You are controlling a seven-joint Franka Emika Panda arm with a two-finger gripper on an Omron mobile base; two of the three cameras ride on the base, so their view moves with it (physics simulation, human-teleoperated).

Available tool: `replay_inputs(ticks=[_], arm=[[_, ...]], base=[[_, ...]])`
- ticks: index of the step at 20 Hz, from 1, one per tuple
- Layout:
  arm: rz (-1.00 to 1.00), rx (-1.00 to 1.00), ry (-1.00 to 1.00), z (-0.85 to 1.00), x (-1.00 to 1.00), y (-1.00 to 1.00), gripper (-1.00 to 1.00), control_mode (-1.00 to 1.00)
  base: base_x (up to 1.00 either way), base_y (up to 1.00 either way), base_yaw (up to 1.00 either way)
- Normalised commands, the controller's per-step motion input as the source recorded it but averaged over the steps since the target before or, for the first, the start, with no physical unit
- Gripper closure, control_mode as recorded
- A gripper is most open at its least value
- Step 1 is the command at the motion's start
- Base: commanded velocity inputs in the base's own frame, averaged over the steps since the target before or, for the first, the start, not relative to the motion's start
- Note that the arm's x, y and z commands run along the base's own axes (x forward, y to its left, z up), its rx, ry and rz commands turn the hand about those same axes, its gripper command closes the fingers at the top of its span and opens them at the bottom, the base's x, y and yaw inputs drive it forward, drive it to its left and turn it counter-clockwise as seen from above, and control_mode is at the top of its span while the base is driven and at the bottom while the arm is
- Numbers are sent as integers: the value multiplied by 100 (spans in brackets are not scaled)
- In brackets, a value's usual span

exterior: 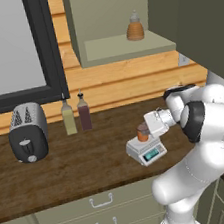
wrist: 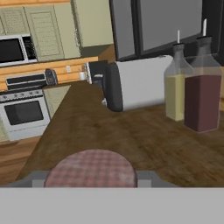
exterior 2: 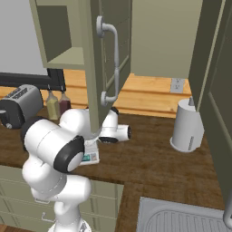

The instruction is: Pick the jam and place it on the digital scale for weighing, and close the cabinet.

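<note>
The jam (exterior: 142,132), a small orange jar with a brownish-red lid, stands on or just above the top plate of the light-grey digital scale (exterior: 149,151) near the counter's front edge. My gripper (exterior: 147,128) reaches in from the right and is shut on the jar. In the hand view the jam lid (wrist: 89,169) sits between the two fingertips (wrist: 148,178). The olive-green cabinet (exterior: 125,45) hangs above with its door (exterior 2: 106,54) swung wide open; the silver bar handle (exterior 2: 114,63) faces the right base camera. In that view the door and my arm hide the jar.
A tan ribbed bottle (exterior: 134,28) stands on the cabinet shelf. A toaster (exterior: 28,132) and two bottles (exterior: 76,115) sit at the back left of the counter. A white cylinder (exterior 2: 186,127) stands to the right, with a sink (exterior 2: 181,217) in front of it. Drawers (exterior: 101,201) run below.
</note>
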Motion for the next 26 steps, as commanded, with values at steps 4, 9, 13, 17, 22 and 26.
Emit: replay_inputs(ticks=[4, 9, 13, 17, 22, 26], arm=[[0, 0, 0, 0, -16, 0, -100, -100], [0, 0, -1, 0, -13, 0, -100, -100], [0, 0, -5, 6, -4, 0, -100, -100], [0, 0, -6, 11, -1, 0, -100, -100], [0, 0, -7, 19, -18, 0, -100, -100], [0, 0, -11, 15, -36, 0, -100, -100]], base=[[0, 0, 0], [0, 0, 0], [0, 0, 0], [0, 0, 0], [0, 0, 0], [0, 0, 0]])
